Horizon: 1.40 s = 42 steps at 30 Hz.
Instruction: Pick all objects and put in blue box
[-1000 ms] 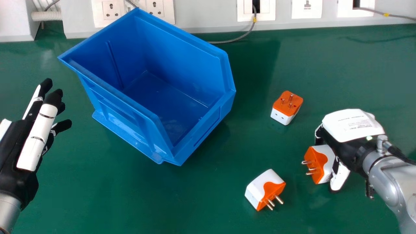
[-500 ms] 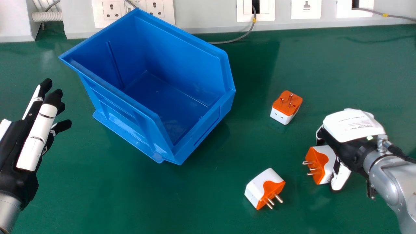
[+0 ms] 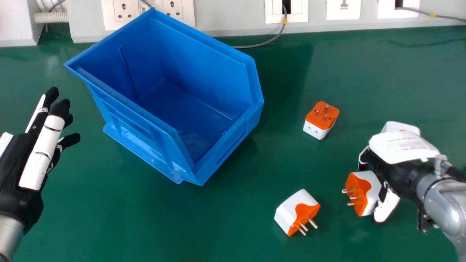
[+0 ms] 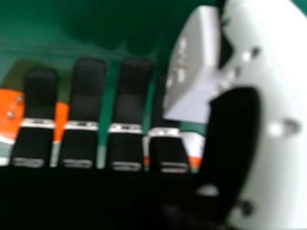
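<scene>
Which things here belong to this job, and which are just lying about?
For the job:
- blue plastic box
- boxy orange-and-white plastic adapter in the right hand
- matching prongs-up adapter
- matching tipped-over adapter

Not part of it:
- thin grey cable by the wall
- white plastic wall sockets

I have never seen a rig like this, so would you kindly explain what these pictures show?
This is a humanoid robot with two black and white hands. One picture looks forward and down from its head; the other comes from a camera at its right hand, close to its own fingers and thumb. In the head view, a blue box sits on a green table. The right hand holds an orange and white plug adapter, pinched by the thumb. A second adapter stands pins up, and a third adapter lies nearer the robot. The left hand is open, at the view's left edge.
</scene>
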### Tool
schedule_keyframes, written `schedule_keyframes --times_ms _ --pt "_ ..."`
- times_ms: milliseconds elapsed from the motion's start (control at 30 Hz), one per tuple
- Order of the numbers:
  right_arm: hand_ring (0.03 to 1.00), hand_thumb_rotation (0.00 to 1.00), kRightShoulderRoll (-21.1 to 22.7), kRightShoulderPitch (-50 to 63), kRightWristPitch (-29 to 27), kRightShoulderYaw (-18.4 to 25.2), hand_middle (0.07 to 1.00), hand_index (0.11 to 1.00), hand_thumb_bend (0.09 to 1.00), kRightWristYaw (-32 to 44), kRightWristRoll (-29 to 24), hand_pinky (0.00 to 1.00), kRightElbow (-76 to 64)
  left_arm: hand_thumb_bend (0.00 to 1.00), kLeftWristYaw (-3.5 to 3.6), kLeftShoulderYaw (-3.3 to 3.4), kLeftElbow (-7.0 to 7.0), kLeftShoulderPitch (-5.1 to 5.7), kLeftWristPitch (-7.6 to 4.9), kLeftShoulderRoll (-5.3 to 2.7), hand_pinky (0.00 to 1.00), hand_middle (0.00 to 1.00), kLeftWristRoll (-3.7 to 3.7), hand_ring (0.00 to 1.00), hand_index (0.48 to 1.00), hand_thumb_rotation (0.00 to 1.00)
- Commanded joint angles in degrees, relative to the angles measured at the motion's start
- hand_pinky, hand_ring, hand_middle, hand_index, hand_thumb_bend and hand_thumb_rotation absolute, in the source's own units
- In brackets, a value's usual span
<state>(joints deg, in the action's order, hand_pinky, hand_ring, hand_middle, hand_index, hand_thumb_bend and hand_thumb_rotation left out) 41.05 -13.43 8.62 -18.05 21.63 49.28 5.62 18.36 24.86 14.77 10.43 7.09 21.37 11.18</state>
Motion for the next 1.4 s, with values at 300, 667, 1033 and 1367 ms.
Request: schedule_keyframes --times_ms 300,667,1033,1367 --pt "0.452 0.00 2.1 3.5 1.1 5.1 0.520 0.453 0.498 4.0 -2.3 0.39 -9.9 0.53 -0.54 -0.32 -0.11 -1.88 -0.25 1.27 0.89 0.98 -0.40 0.97 1.000 0.97" --pt "0.438 0.00 1.3 6.4 2.2 9.7 0.530 0.476 0.495 4.0 -2.7 0.36 -17.7 0.53 -1.19 -1.02 -0.39 -2.60 -0.38 1.23 0.89 0.98 -0.78 0.97 1.000 0.96" --pt "0.433 0.00 1.4 7.7 2.1 11.5 0.534 0.480 0.494 4.3 -2.9 0.34 -21.5 0.53 -0.96 -1.13 -1.78 -3.15 -1.60 1.30 0.89 0.98 -1.35 0.97 1.000 0.96" --pt "0.433 0.00 1.9 7.0 3.3 14.1 0.537 0.491 0.493 8.9 -2.5 0.34 -29.4 0.53 -0.94 -1.27 -1.96 -3.13 -1.80 1.24 0.89 0.98 -1.45 0.97 1.000 0.96"
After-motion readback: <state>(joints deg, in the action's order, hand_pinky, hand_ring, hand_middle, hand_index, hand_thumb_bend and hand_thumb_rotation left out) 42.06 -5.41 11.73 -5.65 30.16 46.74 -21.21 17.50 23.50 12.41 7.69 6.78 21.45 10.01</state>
